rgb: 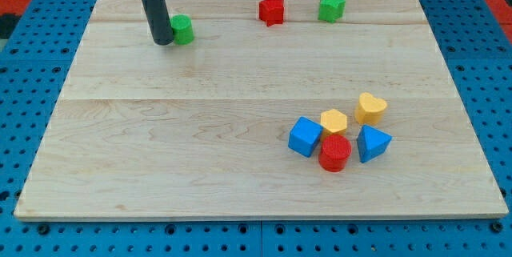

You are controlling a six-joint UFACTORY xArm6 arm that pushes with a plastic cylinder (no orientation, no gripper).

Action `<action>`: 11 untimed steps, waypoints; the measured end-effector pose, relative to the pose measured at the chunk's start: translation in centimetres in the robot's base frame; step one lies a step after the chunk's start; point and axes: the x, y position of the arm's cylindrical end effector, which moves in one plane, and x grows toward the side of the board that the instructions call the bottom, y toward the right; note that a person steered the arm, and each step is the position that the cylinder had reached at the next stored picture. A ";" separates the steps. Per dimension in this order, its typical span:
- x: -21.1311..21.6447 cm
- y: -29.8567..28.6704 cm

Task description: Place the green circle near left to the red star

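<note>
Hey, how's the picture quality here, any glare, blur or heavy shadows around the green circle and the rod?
Camera view: lighting is even and soft, with no glare on the wooden board. Camera view: the green circle and red star look sharp, casting only faint shadows. Camera view: my tip sits against the circle's left side, and the rod's top is cut off by the view's top edge.

**The robot's dark rod**

Only one part of the robot is showing: a straight, round rod. It is looking dark grey, almost black, and smooth all the way down. A soft strip of light is shining along its side. At the view's top, a wider, paler grey piece is sitting around it. My tip is ending flat and plain.
</note>
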 end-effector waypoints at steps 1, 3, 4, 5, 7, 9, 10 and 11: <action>-1.7 0.4; -1.8 2.4; -1.8 2.5; -1.8 3.6; -0.4 4.5; -0.8 5.6; -2.6 5.6; -3.3 5.6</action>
